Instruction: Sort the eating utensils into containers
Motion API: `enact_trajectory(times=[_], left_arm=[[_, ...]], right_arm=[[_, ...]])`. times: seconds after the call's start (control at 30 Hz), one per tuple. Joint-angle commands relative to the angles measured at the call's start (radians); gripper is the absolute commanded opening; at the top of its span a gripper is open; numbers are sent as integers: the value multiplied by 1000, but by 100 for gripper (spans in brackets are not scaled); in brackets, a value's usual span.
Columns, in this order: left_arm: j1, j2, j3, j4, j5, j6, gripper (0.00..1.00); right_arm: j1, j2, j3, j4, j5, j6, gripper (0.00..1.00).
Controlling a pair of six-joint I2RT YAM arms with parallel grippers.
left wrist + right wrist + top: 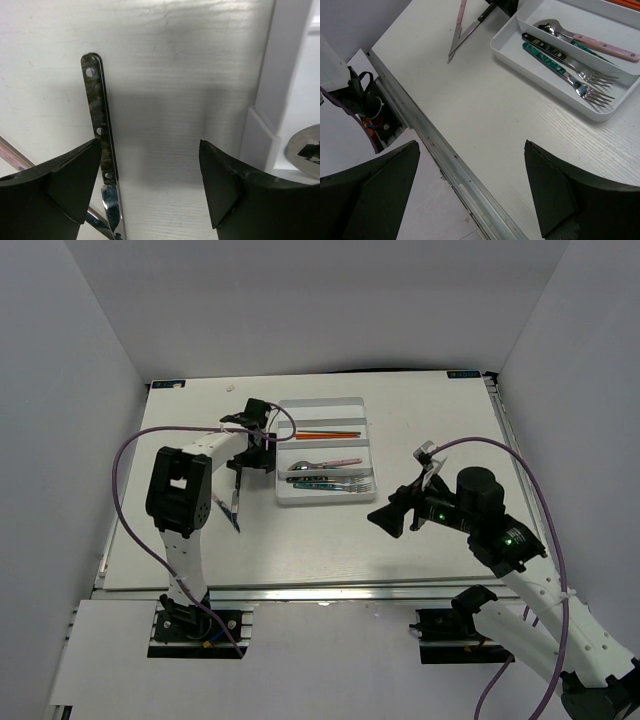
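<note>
Tray: orange chopsticks in a far slot, pink-handled spoon in the middle, two forks in the nearest. Two knives lie on the table left of it, under my left gripper, which is spread wide and empty. My right gripper, likewise wide and empty, hangs over bare table by the front edge.

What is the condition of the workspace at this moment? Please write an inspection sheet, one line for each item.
Surface: white table, bare parts look clean.
Job's things: white tray holds orange chopsticks, a pink-handled spoon and two forks; two knives, one dark-handled and one pink-handled, lie on the table left of the tray.
Clutter: nothing seen.
Grippers: left gripper open above the knife handles; right gripper open over bare table, holding nothing.
Cables: a purple cable runs along each arm; no snag seen.
Surroundings: white walls on three sides; metal rail at the near edge.
</note>
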Motion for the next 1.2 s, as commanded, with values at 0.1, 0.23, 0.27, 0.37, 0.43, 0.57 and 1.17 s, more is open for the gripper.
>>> enact_trajectory(times=[0.1,0.23,0.27,0.37,0.43,0.57,1.17], left_arm=[[33,-32,-52,27,94,14,83],[36,43,-53,24,120,1,72],[39,53,-59,30,119,-12,71],[47,95,-82,35,148,-33,58],[48,100,-102,51,174,-53,51],[48,88,-132,71,188,-68,48],[57,30,88,-110,74,-24,0]], right_arm=[[2,17,14,28,-40,-5,89],[2,26,22,22,-57,13,89],[0,20,22,24,-60,18,89],[2,12,19,28,-56,24,89],[0,15,25,19,-57,22,89],[0,18,41,2,-53,13,89],[2,18,7,50,-65,59,88]])
